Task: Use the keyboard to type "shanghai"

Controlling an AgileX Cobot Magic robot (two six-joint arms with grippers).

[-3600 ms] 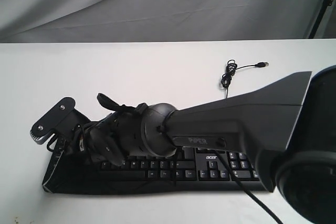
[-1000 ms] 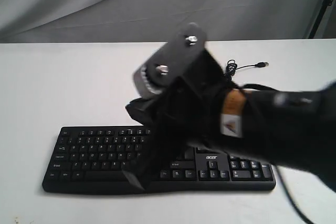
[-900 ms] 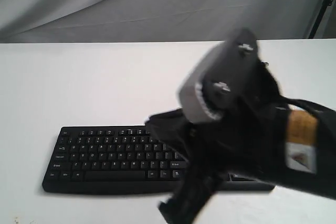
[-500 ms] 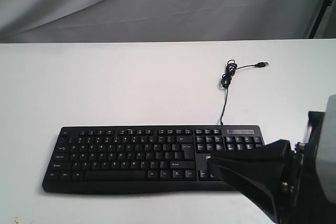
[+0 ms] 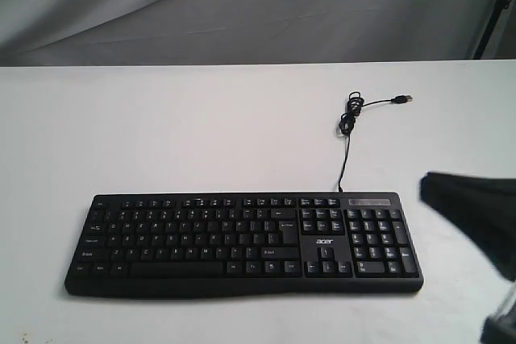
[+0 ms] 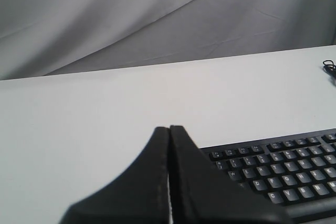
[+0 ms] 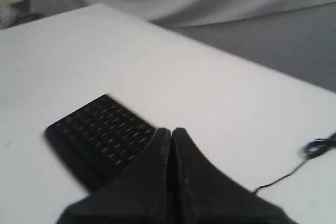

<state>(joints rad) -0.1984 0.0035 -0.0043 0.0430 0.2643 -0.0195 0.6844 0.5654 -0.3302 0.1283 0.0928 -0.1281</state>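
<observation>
The black keyboard (image 5: 242,243) lies flat near the front of the white table (image 5: 201,126), fully uncovered, with its number pad and "acer" logo to the right. Its thin cable (image 5: 345,147) runs back to a loose USB plug (image 5: 401,100). A blurred dark part of my right arm (image 5: 472,215) shows at the right edge, off the keys. My left gripper (image 6: 169,128) is shut and empty, held short of the keyboard (image 6: 278,166) by its corner. My right gripper (image 7: 171,129) is shut and empty, raised above the table beside the keyboard (image 7: 100,129).
A grey cloth backdrop (image 5: 242,6) hangs behind the table's far edge. A dark stand leg (image 5: 493,14) rises at the back right. The coiled part of the cable (image 7: 317,148) lies on the table in the right wrist view.
The right arm, earlier stretched over the keyboard's left half, has swung rightward and pulled back to the right edge. The keyboard is now wholly uncovered and has not shifted.
</observation>
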